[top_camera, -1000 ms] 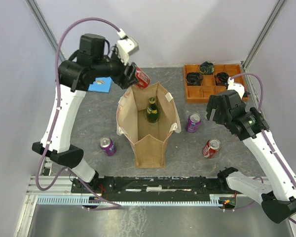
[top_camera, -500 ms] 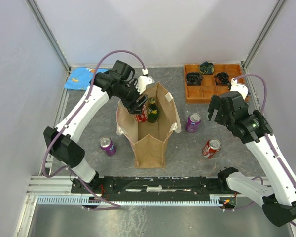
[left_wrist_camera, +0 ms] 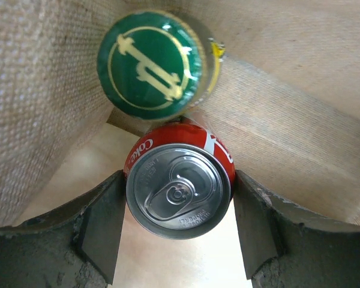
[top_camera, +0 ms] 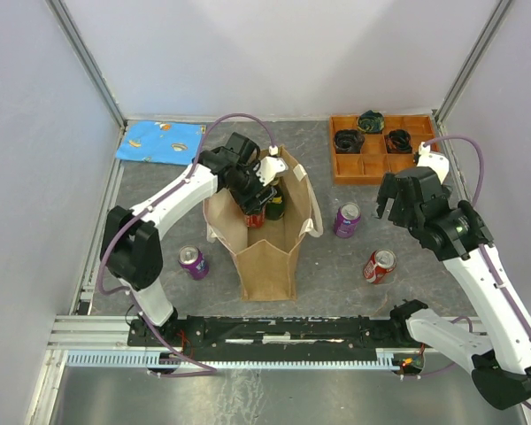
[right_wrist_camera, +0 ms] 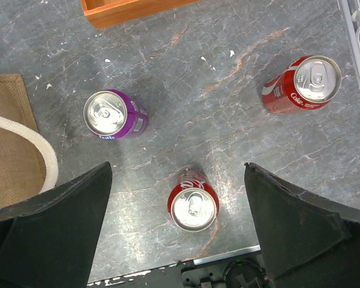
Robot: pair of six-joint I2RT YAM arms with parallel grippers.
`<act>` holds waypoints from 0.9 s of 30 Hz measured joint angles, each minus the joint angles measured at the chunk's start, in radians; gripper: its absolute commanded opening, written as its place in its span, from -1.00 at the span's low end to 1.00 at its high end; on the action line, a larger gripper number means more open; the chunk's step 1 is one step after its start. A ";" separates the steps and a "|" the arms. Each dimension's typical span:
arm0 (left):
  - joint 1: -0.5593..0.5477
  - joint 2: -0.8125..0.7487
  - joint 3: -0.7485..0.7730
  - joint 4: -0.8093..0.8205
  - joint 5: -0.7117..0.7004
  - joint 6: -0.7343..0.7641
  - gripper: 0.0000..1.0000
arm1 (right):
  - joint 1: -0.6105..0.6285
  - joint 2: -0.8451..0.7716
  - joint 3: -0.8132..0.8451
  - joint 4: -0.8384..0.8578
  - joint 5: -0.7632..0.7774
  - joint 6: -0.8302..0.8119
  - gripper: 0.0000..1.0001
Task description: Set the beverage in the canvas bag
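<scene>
Inside the canvas bag [top_camera: 270, 257], our left wrist view showed what the overhead view mostly hid: the left gripper [left_wrist_camera: 179, 228] clenched on the red Coke can [left_wrist_camera: 179, 195], just beside a green bottle cap [left_wrist_camera: 151, 66]. Our right wrist view showed the right gripper [right_wrist_camera: 177, 171] spread wide and empty above a purple can [right_wrist_camera: 111, 115], a red can [right_wrist_camera: 193, 207] and a second Coke can [right_wrist_camera: 303, 84]. From overhead we found only one red can on that side.
</scene>
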 measured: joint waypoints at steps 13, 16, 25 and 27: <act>-0.005 0.051 -0.056 0.175 -0.111 -0.012 -0.95 | 0.000 -0.009 0.000 -0.021 0.016 0.000 0.99; -0.006 0.051 -0.068 0.193 -0.116 -0.022 -0.95 | 0.000 -0.009 0.000 -0.027 0.017 0.000 0.99; -0.006 0.051 -0.082 0.218 -0.116 -0.036 -0.27 | 0.000 -0.008 0.000 -0.030 0.019 0.000 0.99; -0.006 0.051 -0.084 0.219 -0.115 -0.037 0.14 | 0.000 -0.007 0.000 -0.030 0.018 0.000 0.99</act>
